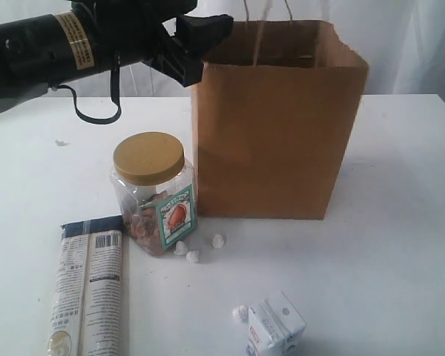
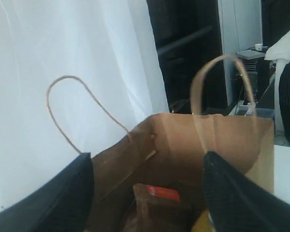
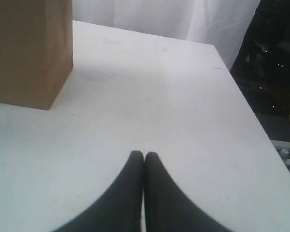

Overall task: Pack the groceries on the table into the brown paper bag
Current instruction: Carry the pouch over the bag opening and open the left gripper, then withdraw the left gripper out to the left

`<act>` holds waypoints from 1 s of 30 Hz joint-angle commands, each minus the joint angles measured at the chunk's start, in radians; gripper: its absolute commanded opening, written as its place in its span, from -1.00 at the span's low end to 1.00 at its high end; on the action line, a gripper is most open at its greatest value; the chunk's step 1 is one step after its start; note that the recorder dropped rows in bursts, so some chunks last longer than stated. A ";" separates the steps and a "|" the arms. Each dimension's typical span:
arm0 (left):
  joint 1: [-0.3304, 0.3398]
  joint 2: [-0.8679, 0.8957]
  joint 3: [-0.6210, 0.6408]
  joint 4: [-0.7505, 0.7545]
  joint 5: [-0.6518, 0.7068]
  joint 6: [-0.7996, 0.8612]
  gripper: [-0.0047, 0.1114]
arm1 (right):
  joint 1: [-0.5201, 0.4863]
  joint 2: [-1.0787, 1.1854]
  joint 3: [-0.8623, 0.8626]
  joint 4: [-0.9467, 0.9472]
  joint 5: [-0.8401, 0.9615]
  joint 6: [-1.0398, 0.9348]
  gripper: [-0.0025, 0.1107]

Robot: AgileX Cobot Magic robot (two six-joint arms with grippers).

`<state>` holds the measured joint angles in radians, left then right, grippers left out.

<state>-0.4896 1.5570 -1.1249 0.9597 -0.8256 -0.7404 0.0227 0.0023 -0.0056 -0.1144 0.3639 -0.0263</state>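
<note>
Left tool [image 2: 147, 155] agape above bag [image 2: 222, 140] rim

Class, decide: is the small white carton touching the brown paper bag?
Apart. The exterior view shows a wide strip of bare table between the small white carton and the base of the brown paper bag.

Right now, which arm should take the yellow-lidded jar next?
Probably left: left gripper is open over the brown paper bag, on the jar side; right gripper is shut, outside the exterior view.
</note>
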 commanded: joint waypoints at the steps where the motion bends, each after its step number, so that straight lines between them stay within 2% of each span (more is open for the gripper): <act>1: -0.001 -0.012 -0.005 -0.001 -0.012 -0.046 0.24 | 0.001 -0.002 0.006 -0.001 -0.013 0.004 -0.96; 8: -0.001 -0.024 -0.005 -0.001 -0.053 -0.048 0.24 | 0.001 -0.002 0.006 -0.001 -0.013 0.004 -0.96; 13: -0.001 -0.097 -0.005 0.005 -0.061 -0.039 0.17 | 0.001 -0.002 0.006 -0.001 -0.013 0.004 -0.96; 18: -0.001 -0.205 -0.005 0.105 -0.001 -0.039 0.06 | 0.001 -0.002 0.006 -0.001 -0.013 0.004 -0.96; 23: -0.001 -0.343 -0.005 0.245 0.124 -0.041 -0.06 | 0.001 -0.002 0.006 -0.001 -0.013 0.004 -0.96; 26: -0.001 -0.421 -0.005 0.310 0.210 -0.058 -0.20 | 0.001 -0.002 0.006 -0.001 -0.013 0.004 -0.96; 28: -0.001 -0.471 -0.005 0.363 0.298 -0.104 -0.36 | 0.001 -0.002 0.006 -0.001 -0.013 0.004 -0.96; 30: -0.001 -0.529 -0.003 0.489 0.472 -0.241 -0.63 | 0.001 -0.002 0.006 -0.001 -0.013 0.004 -0.96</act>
<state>-0.4896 1.0820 -1.1249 1.3439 -0.4988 -0.8627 0.0227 0.0023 -0.0056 -0.1144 0.3639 -0.0263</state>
